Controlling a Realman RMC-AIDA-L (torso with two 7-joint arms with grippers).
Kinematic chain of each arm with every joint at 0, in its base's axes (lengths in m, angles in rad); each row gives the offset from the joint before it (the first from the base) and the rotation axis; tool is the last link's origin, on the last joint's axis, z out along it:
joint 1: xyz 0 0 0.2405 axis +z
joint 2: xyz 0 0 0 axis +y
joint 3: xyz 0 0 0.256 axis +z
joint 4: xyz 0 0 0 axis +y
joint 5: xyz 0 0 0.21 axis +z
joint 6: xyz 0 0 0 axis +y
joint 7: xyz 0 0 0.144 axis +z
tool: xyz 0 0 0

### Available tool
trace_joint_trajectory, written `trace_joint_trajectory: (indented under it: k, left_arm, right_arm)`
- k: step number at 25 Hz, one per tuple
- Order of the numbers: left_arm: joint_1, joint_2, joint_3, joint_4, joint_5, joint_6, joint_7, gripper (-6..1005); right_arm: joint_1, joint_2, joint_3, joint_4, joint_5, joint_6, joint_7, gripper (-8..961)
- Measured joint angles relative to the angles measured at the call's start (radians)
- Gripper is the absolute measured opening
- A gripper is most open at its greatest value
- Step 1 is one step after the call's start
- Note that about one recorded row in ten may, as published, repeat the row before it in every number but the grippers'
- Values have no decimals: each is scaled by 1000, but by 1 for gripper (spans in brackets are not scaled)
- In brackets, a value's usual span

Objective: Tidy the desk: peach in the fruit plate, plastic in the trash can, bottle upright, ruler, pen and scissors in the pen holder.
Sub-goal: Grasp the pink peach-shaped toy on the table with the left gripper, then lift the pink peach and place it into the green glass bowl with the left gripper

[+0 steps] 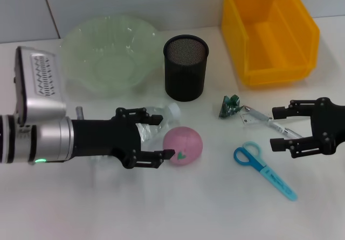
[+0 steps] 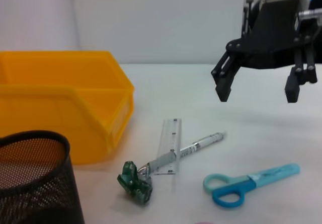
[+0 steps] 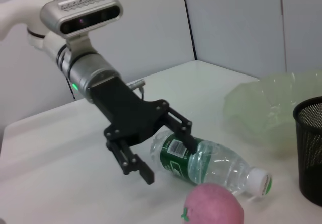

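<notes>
Because the bottle (image 1: 156, 122) lies on its side below the spread fingers of the left gripper (image 1: 152, 137), with the peach (image 1: 183, 146) just beside its cap end, descending could roll the bottle and push the peach away. The right gripper (image 1: 281, 128), fingers spread and grasping nothing, hovers over the ruler (image 2: 169, 146), pen (image 2: 193, 148) and scissors (image 1: 263, 169); a descent here could scatter these items.

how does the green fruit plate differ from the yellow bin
The fruit plate is round, pale translucent green with a wavy rim; the yellow bin is boxy, opaque, with straight walls. The plate is shallow and wide, while the bin is deep with a cut-down front. The plate sits at the table's back left, the bin at its back right, the black pen holder between them. Both are upright, open-topped and have nothing inside.
</notes>
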Motion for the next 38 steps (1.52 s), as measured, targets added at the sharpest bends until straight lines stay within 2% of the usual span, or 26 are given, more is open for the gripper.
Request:
trace_joint_trajectory:
  k: [4,8,15,24,28,38]
  left_arm:
    - [-33,-4,21,-1,29,-25,7,757]
    - [-52,-7,119,7,27,-104,19,753]
    - [-71,-11,200,8,24,-190,28,746]
    - [-85,-13,235,-4,10,-238,60,738]
    - [-86,-13,284,-4,4,-283,61,734]
    - [-87,-13,316,5,2,-295,63,724]
  right_arm:
    - [-5,0,3,-4,1,-1,1,824]
    - [-1,0,2,-7,1,-2,4,824]
    - [2,0,3,-14,1,-16,13,824]
    - [2,5,3,-36,1,-34,27,825]
    - [1,6,3,-38,0,-37,27,825]
    - [0,6,3,-38,0,-37,27,825]
